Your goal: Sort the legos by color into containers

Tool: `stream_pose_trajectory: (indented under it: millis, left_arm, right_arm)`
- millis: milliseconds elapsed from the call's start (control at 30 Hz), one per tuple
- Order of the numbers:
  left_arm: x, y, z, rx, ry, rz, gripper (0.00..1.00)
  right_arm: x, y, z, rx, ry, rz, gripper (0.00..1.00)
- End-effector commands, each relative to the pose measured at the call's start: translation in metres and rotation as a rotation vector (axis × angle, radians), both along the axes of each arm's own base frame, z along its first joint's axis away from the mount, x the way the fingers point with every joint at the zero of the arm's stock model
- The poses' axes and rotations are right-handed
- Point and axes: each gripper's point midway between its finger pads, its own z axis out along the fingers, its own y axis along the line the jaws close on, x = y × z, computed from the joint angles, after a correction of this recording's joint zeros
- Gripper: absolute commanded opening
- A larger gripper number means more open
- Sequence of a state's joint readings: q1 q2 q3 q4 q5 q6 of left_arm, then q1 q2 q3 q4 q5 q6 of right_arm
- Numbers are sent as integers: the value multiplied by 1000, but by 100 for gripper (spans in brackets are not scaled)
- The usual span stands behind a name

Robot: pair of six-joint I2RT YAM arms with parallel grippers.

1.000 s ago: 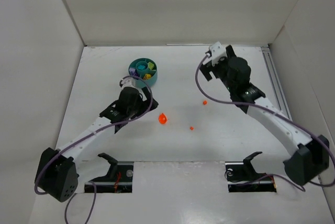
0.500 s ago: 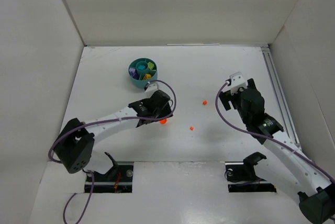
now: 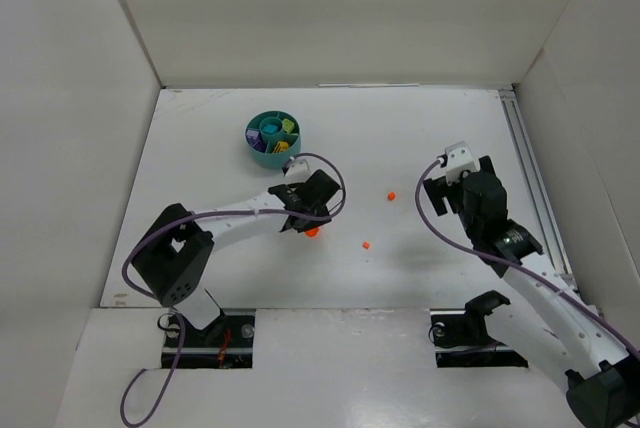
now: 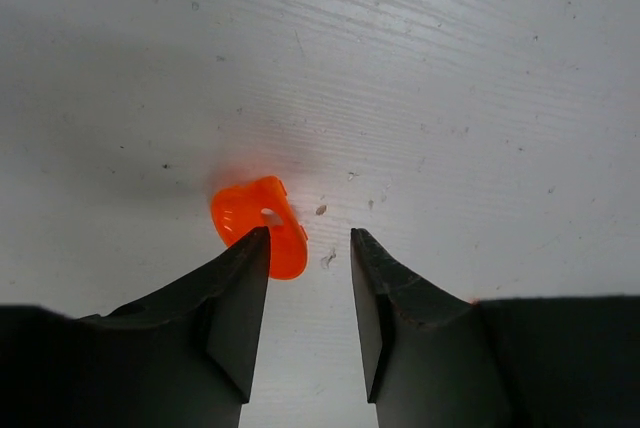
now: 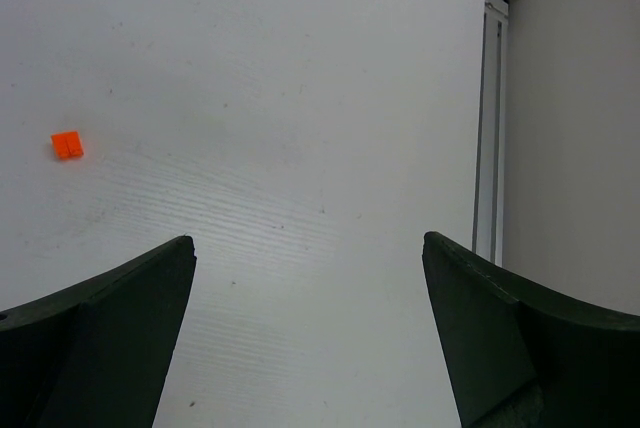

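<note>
A round teal plastic bowl (image 3: pixel 262 158) with a central cup and wedge sections stands upright, with purple bits (image 3: pixel 258 135) and yellow bits (image 3: pixel 281 146) in its wedges. Three orange plastic pieces lie loose outside it: a curved hollow piece (image 4: pixel 250 210) nearest the bowl, a small square brick (image 5: pixel 67 145) well apart, and a tiny bit (image 3: pixel 366 245) between them

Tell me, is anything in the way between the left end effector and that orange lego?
Nothing visible is in the way. The left end effector is open right at the orange lego. The lego lies on the table, a little to one side of the gap between the jaws.
</note>
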State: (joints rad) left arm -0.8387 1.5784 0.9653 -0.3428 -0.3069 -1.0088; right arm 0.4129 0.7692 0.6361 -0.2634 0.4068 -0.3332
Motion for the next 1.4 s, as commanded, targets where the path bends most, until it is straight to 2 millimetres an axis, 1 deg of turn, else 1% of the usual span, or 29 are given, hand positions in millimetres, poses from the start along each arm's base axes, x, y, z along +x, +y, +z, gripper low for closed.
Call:
stream_pose_trajectory:
  millis: [0, 67, 100, 133, 233, 300, 333, 400, 467, 500, 600, 733, 767, 833, 867, 900, 933, 967, 1000, 1033, 1067, 1100, 1133, 1167, 1200, 1233, 1267, 1300, 1367]
  left_arm:
    - [5, -2, 7, 6, -17, 26, 34]
    - [3, -3, -2, 19, 5, 21, 32]
    - [5, -5, 1, 12, -1, 21, 32]
    - [4, -4, -3, 22, 7, 21, 30]
    - [4, -2, -4, 37, 13, 35, 28]
    - [6, -3, -4, 37, 13, 35, 23]
    - [6, -3, -4, 37, 13, 35, 19]
    - [7, -2, -4, 43, 7, 39, 13]
    - [9, -5, 2, 29, -5, 39, 6]
    - [11, -4, 3, 35, -12, 44, 0]
    - [13, -3, 9, 34, -27, 49, 0]
    - [25, -1, 38, 41, -108, 39, 0]
    - [31, -4, 56, 26, -150, 26, 0]
    - [50, 10, 76, 18, -200, 55, 0]
    - [62, 11, 99, -26, -264, 64, 0]
    - [76, 25, 110, -11, -302, 68, 0]
    - [84, 30, 121, -29, -336, 64, 0]
    - [97, 25, 143, -93, -394, 44, 0]
    - [103, 31, 162, -125, -444, 36, 0]
    - [118, 47, 177, -142, -487, 62, 0]
    - [125, 55, 188, -142, -526, 46, 0]
    - [134, 56, 205, -190, -581, 32, 0]
    - [149, 78, 216, -192, -617, 76, 0]
    - [159, 88, 221, -192, -637, 88, 0]
    - [168, 93, 229, -211, -665, 84, 0]
    - [181, 100, 230, -211, -662, 98, 0]
    - [194, 119, 229, -201, -662, 138, 0]
    - [209, 121, 228, -207, -655, 138, 0]
    - [227, 131, 224, -206, -644, 153, 0]
  right_arm:
    - [4, -1, -1, 17, -9, -8, 100]
    - [4, 1, -2, 21, -7, 1, 100]
    - [4, -2, -2, 21, -7, -8, 100]
    - [3, -2, -6, 17, 1, -8, 100]
    - [3, -6, -4, 24, -6, -18, 100]
    - [3, -5, -2, 30, -13, -9, 100]
    - [2, -8, -6, 27, -5, -18, 100]
    - [2, -8, -6, 27, -5, -18, 100]
    - [2, -7, -6, 30, -3, -10, 100]
    - [2, -7, -6, 30, -3, -10, 100]
    - [3, -9, -6, 30, -3, -19, 100]
    - [3, -9, -6, 30, -3, -19, 100]
    - [3, -12, -6, 30, -4, -30, 100]
    - [3, -12, -6, 30, -4, -30, 100]
    - [3, -12, -6, 30, -4, -30, 100]
    - [3, -15, -6, 30, -4, -39, 100]
    - [3, -17, -6, 27, -5, -47, 100]
    - [3, -17, -6, 27, -5, -47, 100]
    - [4, -18, -1, 26, -15, -57, 100]
    - [5, -18, 1, 30, -24, -57, 100]
    - [5, -22, 1, 26, -25, -75, 100]
    - [5, -24, 1, 23, -27, -83, 100]
    - [7, -23, 5, 19, -37, -80, 100]
    - [10, -22, 4, 17, -33, -80, 100]
    - [12, -27, 8, 16, -40, -101, 100]
    - [13, -28, 6, 8, -30, -111, 100]
    - [17, -27, 6, 6, -26, -111, 100]
    - [21, -30, 11, 6, -36, -129, 100]
    - [25, -29, 8, -1, -19, -129, 100]
